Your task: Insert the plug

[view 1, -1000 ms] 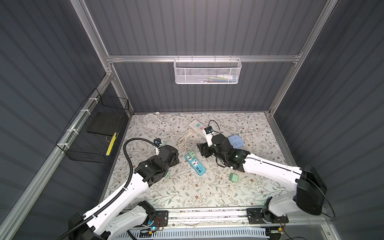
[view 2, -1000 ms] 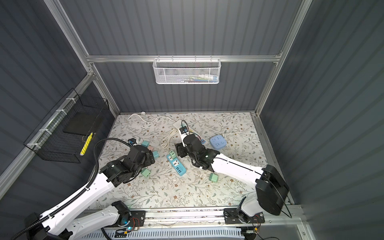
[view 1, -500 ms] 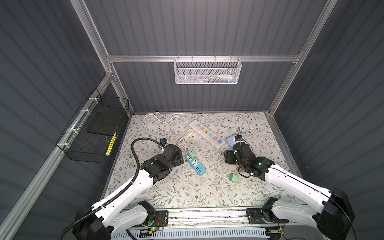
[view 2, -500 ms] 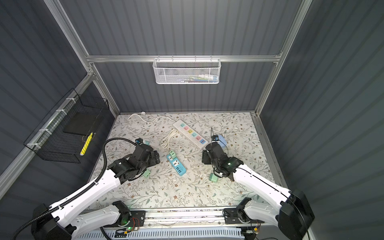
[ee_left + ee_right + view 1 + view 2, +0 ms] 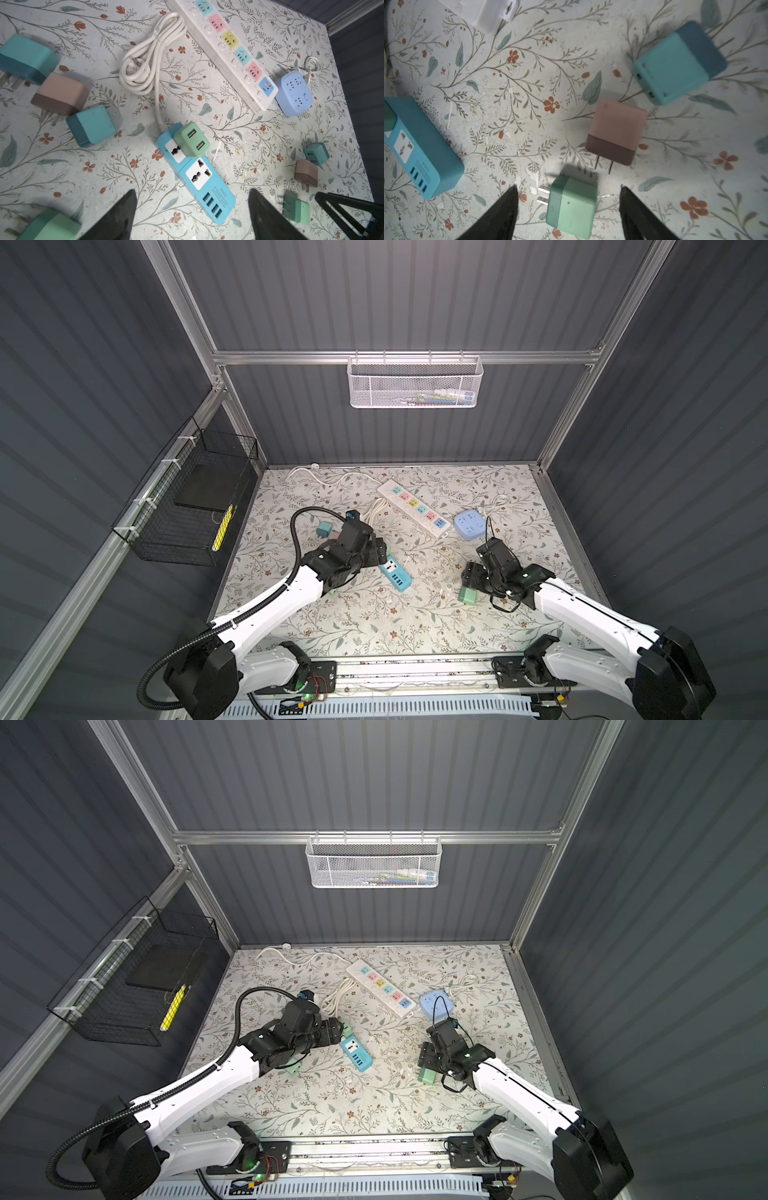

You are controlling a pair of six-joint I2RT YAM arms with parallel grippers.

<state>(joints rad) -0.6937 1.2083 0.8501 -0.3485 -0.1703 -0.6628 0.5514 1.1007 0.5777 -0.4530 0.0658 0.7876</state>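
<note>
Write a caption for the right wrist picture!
Open right gripper hovers over a green plug; pink plug and teal plug lie nearby on the flowery table.

In both top views we look steeply down from high above the near edge of the floral tabletop (image 5: 374, 626), far enough back to take in the whole surface and the grey walls (image 5: 415, 302) around it. Our left wrist camera sits close over the tabletop just left of its middle, facing its far right corner across the blue power strip (image 5: 197, 176), while our right wrist camera hangs nearer still, just over the green charger plug (image 5: 573, 205). We find that strip and that plug in all four views.
</note>
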